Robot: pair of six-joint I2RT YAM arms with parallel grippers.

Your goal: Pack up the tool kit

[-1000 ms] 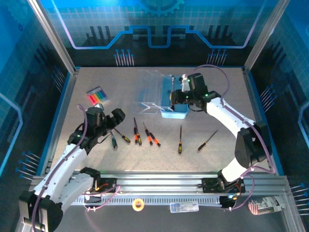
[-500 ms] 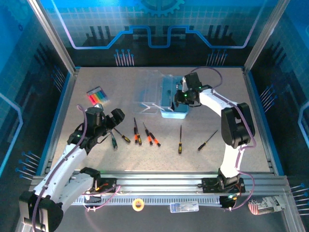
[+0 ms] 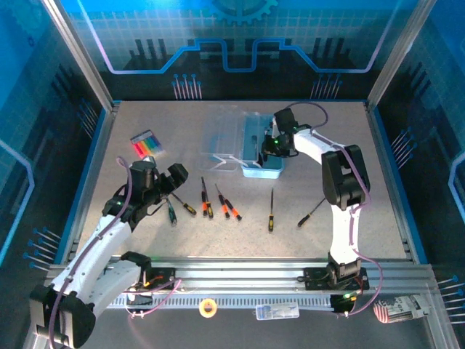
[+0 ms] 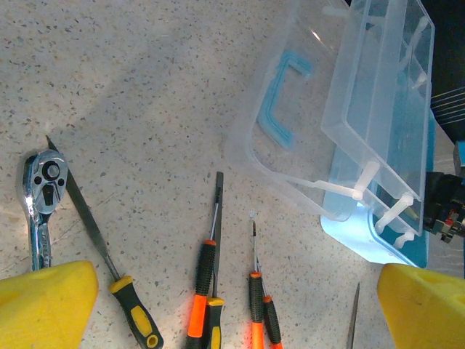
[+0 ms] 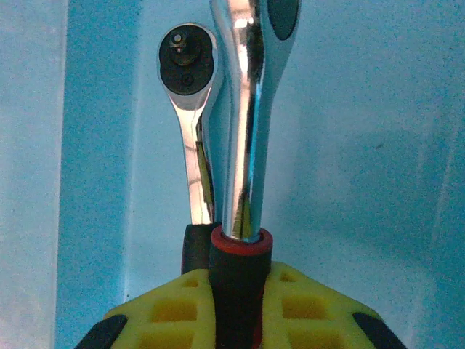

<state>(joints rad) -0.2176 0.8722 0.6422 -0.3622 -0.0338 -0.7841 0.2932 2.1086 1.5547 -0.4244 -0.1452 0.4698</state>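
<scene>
The blue tool case stands at the back middle with its clear lid open; the left wrist view shows that lid too. My right gripper hangs over the case, shut on a chrome ratchet by its black and red handle. A second ratchet lies below it on the blue case floor. My left gripper stands open above the table, with nothing between its yellow fingers. Ahead of it lie a ratchet and orange-handled screwdrivers.
Loose screwdrivers lie in a row across the table's middle, with two more to the right. A set of coloured bits sits at the back left. A yellow-handled file lies beside the ratchet.
The right arm has folded in, its elbow swinging towards the centre, and its gripper has come down over the case with the ratchet. The left arm has not moved.
</scene>
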